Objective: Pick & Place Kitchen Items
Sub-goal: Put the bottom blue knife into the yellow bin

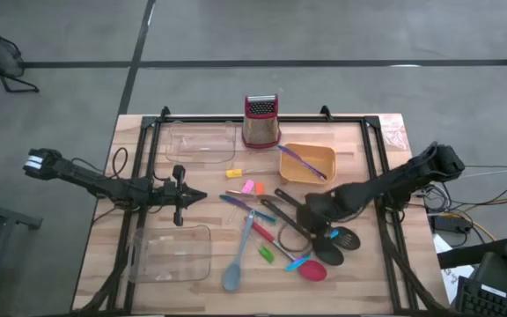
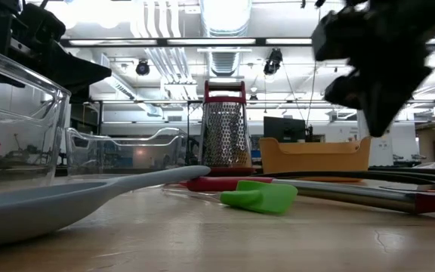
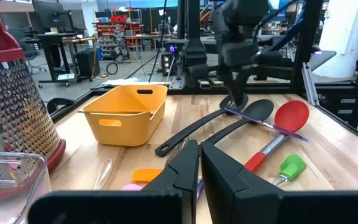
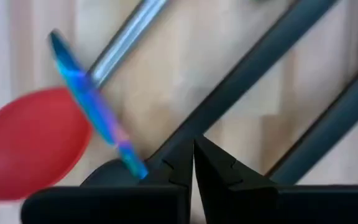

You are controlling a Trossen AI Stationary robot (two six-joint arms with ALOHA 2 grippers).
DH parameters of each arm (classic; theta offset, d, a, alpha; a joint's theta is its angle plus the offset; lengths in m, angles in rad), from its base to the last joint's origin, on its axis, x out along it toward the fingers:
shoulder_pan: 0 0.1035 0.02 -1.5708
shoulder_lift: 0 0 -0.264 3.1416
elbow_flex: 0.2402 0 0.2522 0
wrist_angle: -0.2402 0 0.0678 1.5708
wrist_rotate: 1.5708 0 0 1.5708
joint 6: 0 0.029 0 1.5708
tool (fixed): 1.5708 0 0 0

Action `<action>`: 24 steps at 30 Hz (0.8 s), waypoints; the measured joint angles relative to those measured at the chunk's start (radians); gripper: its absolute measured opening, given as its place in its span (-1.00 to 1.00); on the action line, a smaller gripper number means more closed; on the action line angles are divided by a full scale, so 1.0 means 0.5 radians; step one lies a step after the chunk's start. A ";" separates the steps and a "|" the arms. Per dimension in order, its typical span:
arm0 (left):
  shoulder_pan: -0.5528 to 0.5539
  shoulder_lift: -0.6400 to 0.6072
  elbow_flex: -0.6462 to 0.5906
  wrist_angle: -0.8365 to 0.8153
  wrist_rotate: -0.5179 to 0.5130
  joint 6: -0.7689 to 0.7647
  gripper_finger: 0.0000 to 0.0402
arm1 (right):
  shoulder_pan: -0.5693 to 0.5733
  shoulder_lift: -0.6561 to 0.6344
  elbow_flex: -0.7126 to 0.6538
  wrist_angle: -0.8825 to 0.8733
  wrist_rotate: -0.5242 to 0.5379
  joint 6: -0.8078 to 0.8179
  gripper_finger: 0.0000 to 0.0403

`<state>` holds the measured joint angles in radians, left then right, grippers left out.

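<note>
Right gripper (image 4: 194, 163) clenched, low over black slotted spoons (image 1: 324, 239) right of table (image 1: 359, 286) middle; left gripper (image 3: 200, 163) clenched, table left.

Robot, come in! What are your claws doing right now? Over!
Right claw shut, low over black slotted spoons, holding nothing. Left claw shut, waiting between clear trays. Blue stick lies across red spoon.

Robotics lab/workshop: open ceiling w/ ducts (image 2: 225, 45), strip lights, equipment desks (image 3: 58, 43), wood test table (image 1: 341, 273)
</note>
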<state>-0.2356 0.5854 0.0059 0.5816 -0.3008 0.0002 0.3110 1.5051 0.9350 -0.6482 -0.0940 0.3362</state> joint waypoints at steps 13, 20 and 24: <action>0.001 -0.001 0.000 0.000 0.000 0.000 -0.87 | 0.422 0.121 -0.012 -0.044 0.231 0.130 -0.22; 0.001 -0.001 0.000 0.000 -0.001 0.000 -0.86 | 0.451 0.267 -0.010 -0.072 0.247 0.128 0.03; 0.001 -0.001 0.000 0.000 0.000 0.000 -0.85 | 0.453 0.304 -0.011 -0.079 0.247 0.155 0.07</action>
<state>-0.2352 0.5850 0.0059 0.5816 -0.3008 0.0002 0.5373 1.6572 0.9295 -0.6877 0.0292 0.4139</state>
